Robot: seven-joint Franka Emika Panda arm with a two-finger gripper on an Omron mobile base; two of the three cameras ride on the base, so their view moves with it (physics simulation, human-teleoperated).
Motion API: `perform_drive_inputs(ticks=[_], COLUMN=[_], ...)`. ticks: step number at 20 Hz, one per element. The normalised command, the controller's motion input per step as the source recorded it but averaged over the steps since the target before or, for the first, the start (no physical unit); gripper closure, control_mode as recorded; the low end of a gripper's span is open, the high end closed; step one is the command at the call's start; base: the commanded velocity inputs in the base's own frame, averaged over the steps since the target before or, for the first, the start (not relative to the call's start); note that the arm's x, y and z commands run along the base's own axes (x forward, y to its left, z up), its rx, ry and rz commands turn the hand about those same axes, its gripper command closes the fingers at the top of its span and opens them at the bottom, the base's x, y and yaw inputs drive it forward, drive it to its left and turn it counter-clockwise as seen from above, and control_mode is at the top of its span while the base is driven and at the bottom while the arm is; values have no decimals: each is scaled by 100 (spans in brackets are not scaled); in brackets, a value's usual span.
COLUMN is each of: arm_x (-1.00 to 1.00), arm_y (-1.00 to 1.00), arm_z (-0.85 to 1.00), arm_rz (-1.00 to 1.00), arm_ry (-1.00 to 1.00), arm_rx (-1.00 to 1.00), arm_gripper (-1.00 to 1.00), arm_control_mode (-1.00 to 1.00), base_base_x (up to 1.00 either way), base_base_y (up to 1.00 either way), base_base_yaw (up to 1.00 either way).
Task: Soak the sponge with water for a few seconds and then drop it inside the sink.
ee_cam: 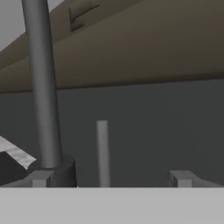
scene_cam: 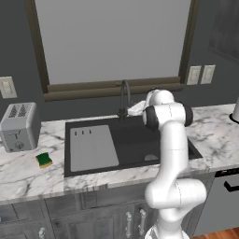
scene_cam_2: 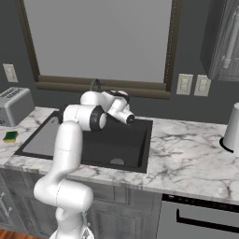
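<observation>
A: Left base view, left to right: one toaster (scene_cam: pixel 18 127), one sponge (scene_cam: pixel 44 159) on the counter (scene_cam: pixel 28 175), one sink (scene_cam: pixel 135 140), one faucet (scene_cam: pixel 124 98).

B: And the gripper (ee_cam: pixel 109 178)?

A: Its fingers stand wide apart, holding nothing, close to the faucet's base, well right of the sponge.

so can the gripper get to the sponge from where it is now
Probably yes, but not without a wide swing. The open gripper sits by the faucet at the back of the sink; the sponge lies uncovered on the counter in front of the toaster.
</observation>
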Motion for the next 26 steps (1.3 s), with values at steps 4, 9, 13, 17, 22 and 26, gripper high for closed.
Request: perform_drive_inputs(ticks=[4,9,13,17,22,26], arm_x=[21,18,12,1,0,0], arm_y=[0,0,-1,-1,-5,-14], arm_z=[0,0,0,-7,-17,-20], arm_rz=[0,0,0,-1,-3,-5], arm_ry=[0,0,0,0,0,0], arm_rx=[0,0,0,0,0,0], arm_gripper=[-100,-100,-100,-100,-100,-100], arm_control_mode=[-100,-100,-100,-100,-100,-100], base_base_x=[0,0,0,0,0,0], base_base_y=[0,0,0,0,0,0], base_base_yaw=[0,0,0,0,0,0])
